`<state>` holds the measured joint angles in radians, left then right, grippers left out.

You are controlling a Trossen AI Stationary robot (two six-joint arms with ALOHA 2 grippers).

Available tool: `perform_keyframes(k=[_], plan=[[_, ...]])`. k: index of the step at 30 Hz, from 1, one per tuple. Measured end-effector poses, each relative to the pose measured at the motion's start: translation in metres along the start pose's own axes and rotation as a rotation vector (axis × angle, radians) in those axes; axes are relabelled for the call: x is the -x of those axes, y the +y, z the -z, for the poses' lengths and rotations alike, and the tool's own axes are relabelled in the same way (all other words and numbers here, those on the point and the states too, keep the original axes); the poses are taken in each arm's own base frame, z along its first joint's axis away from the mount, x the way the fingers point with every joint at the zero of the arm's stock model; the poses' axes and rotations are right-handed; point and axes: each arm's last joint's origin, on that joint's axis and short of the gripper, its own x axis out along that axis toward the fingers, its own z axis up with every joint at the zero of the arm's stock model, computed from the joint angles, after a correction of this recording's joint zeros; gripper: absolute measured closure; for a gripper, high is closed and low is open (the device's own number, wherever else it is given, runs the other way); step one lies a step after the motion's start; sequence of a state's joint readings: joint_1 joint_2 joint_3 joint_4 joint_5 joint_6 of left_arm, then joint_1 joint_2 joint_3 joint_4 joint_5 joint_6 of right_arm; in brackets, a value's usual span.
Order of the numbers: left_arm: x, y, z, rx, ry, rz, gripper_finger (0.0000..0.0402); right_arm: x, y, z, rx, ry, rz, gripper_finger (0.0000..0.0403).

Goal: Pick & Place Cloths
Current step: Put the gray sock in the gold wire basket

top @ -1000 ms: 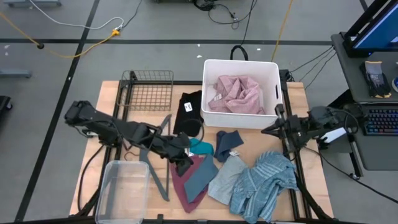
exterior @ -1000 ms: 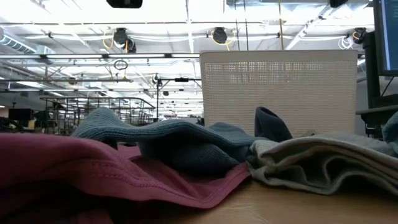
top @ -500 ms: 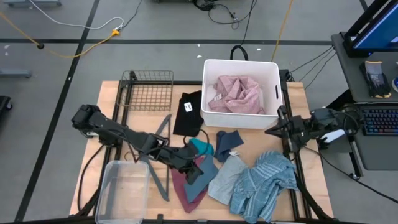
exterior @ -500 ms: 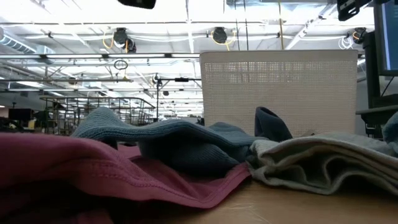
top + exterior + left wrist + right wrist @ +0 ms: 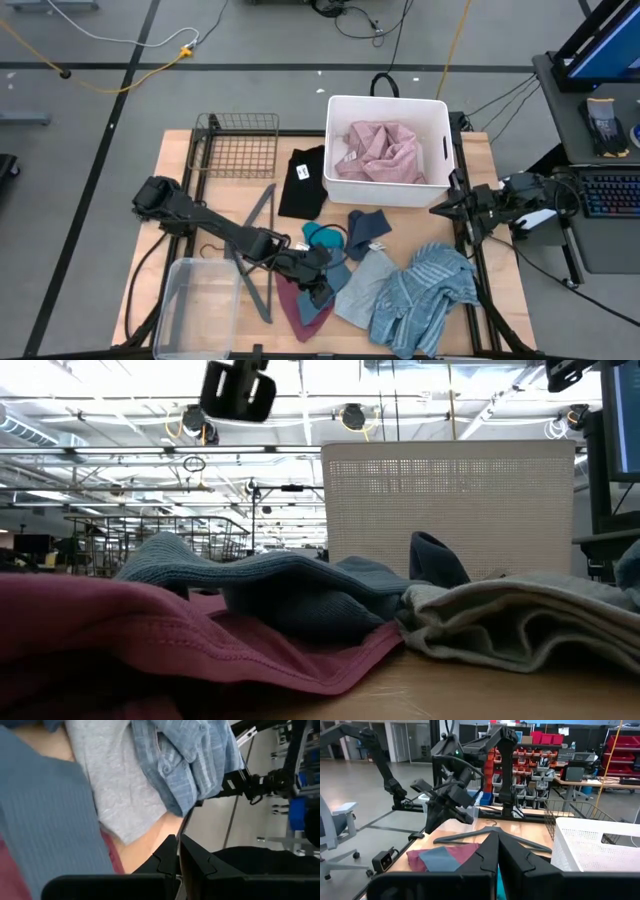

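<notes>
Wooden table: left tool, fingers pressed together, empty, above maroon cloth lying front-to-back.

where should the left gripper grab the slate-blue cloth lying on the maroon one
Pinch the slate-blue cloth from straight above at its raised ridge, where the low view shows it humped over the maroon cloth. The left gripper is still well above the cloths.
</notes>
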<state>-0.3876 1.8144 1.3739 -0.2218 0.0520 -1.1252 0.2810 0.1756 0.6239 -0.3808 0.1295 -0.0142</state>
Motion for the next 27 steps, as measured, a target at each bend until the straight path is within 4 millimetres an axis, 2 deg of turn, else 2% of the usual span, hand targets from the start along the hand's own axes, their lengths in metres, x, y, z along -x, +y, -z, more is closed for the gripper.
perform_keyframes(k=[7,21,24,27], plan=[[-0.009,0.004,0.001,0.003,0.03,0.003,0.038,0.001,0.0,0.001,0.009,0.007,0.0,0.0403],[-0.008,0.014,-0.004,0.039,0.037,-0.073,0.0379,0.001,0.0,0.002,0.007,0.015,-0.001,0.0403],[-0.008,0.016,-0.006,0.052,0.032,-0.086,0.0364,0.001,0.0,0.002,0.007,0.015,-0.001,0.0403],[-0.008,0.016,-0.006,0.053,0.015,-0.094,0.033,0.001,0.0,0.002,0.007,0.015,-0.001,0.0403]])
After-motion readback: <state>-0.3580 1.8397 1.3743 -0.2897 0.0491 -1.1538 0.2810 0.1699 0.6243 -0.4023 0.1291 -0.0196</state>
